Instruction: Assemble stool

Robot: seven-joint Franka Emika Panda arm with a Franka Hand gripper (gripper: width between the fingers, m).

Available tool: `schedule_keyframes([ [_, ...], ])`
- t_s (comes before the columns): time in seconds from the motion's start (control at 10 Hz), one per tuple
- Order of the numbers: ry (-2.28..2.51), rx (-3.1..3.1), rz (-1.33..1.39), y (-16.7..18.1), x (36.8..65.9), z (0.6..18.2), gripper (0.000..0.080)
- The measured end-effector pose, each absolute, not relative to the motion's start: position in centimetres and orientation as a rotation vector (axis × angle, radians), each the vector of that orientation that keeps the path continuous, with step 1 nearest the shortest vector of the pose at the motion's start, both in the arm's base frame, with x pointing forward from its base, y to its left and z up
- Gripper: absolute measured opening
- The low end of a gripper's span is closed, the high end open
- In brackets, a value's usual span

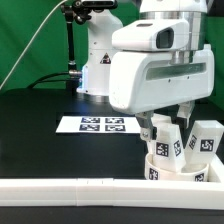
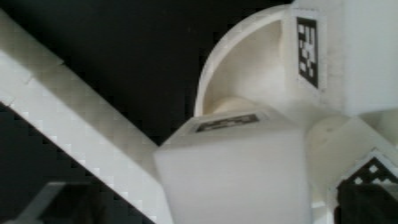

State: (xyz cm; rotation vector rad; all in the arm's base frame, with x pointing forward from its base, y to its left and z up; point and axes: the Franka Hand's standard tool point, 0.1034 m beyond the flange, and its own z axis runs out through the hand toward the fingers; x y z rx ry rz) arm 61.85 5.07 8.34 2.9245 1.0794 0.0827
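The round white seat disc lies at the exterior view's lower right with short white tagged legs standing on it. One leg stands tilted right under my gripper, whose dark fingers straddle it. Another leg stands to the right. In the wrist view the tilted leg fills the space between the jaws. The seat's curved rim with a tag lies beyond it. The gripper is open around this leg, and its fingertips are mostly hidden.
The marker board lies on the black table left of the seat. The long white L-shaped rail runs along the front edge and crosses the wrist view diagonally. The arm's white base stands behind.
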Motion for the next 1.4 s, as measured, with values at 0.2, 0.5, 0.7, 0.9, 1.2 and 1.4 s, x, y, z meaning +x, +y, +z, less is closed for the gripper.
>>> schedule_keyframes([
  [0.2, 1.058, 2.932, 0.083, 5.04, 61.85, 8.34, 0.0528],
  [0.5, 1.000, 2.953, 0.083, 4.91, 61.84, 8.33, 0.0393],
  [0.7, 0.963, 2.967, 0.083, 4.86, 61.84, 8.32, 0.0335],
  [0.9, 0.704, 3.044, 0.085, 4.86, 61.83, 8.32, 0.0335],
  [1.2, 0.272, 3.133, 0.072, 4.29, 61.62, 8.18, 0.0337],
  [1.4, -0.161, 3.146, 0.088, 4.83, 61.58, 8.15, 0.0337],
])
